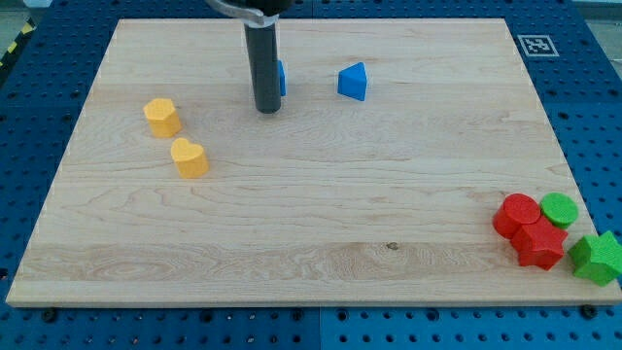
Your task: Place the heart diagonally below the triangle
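A yellow heart block [190, 157] lies on the wooden board [311, 214] at the view's left. A blue triangle block [353, 82] lies near the view's top, right of centre. My rod comes down from the view's top, and my tip [267, 110] rests on the board to the left of and slightly below the triangle, and up and to the right of the heart. It touches neither. A second blue block [282, 78] sits just behind the rod, mostly hidden, so I cannot make out its shape.
A second yellow block [162, 116], roughly hexagonal, sits just above and left of the heart. At the lower right corner are a red cylinder [515, 215], a red star [540, 244], a green cylinder [559, 208] and a green star [597, 258].
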`<state>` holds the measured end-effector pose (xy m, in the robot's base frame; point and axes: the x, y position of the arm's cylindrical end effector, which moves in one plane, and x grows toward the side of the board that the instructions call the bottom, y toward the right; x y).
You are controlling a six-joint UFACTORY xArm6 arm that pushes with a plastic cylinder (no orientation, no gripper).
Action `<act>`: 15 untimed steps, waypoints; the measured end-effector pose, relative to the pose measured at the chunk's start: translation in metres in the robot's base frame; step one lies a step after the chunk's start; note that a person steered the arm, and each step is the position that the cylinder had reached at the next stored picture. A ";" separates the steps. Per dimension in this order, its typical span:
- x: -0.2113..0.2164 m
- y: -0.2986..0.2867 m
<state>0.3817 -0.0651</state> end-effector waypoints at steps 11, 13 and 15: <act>0.057 -0.196; 0.078 -0.113; 0.104 -0.014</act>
<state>0.4854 -0.0790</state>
